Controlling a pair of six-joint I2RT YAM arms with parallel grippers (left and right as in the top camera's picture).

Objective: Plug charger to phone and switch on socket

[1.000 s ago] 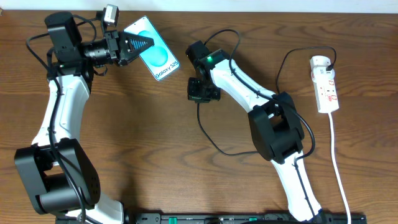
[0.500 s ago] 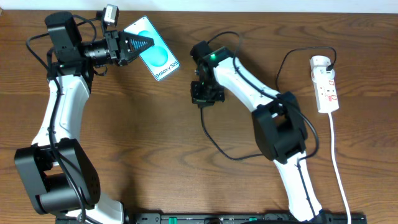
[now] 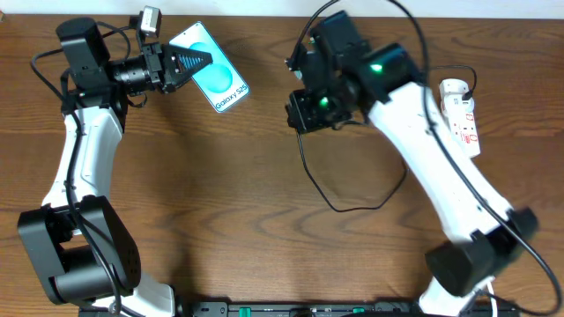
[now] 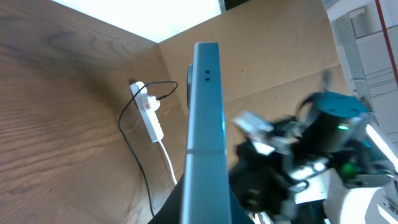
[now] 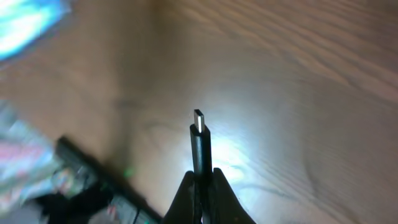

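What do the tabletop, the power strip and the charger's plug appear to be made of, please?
Tabletop: brown wood or wood-look laminate, matte, visible grain. Power strip: smooth white casing, likely plastic. Charger plug: black plastic-looking body, pale tip, probably metal.

Wood table (image 3: 220, 194) w/ white socket (image 3: 456, 92) near rt edge, charger (image 3: 339, 209) looped mid.

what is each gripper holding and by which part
The left gripper holds the phone, pinched at the end away from its lettering. The right gripper holds the charger by its plug body, tip sticking out.
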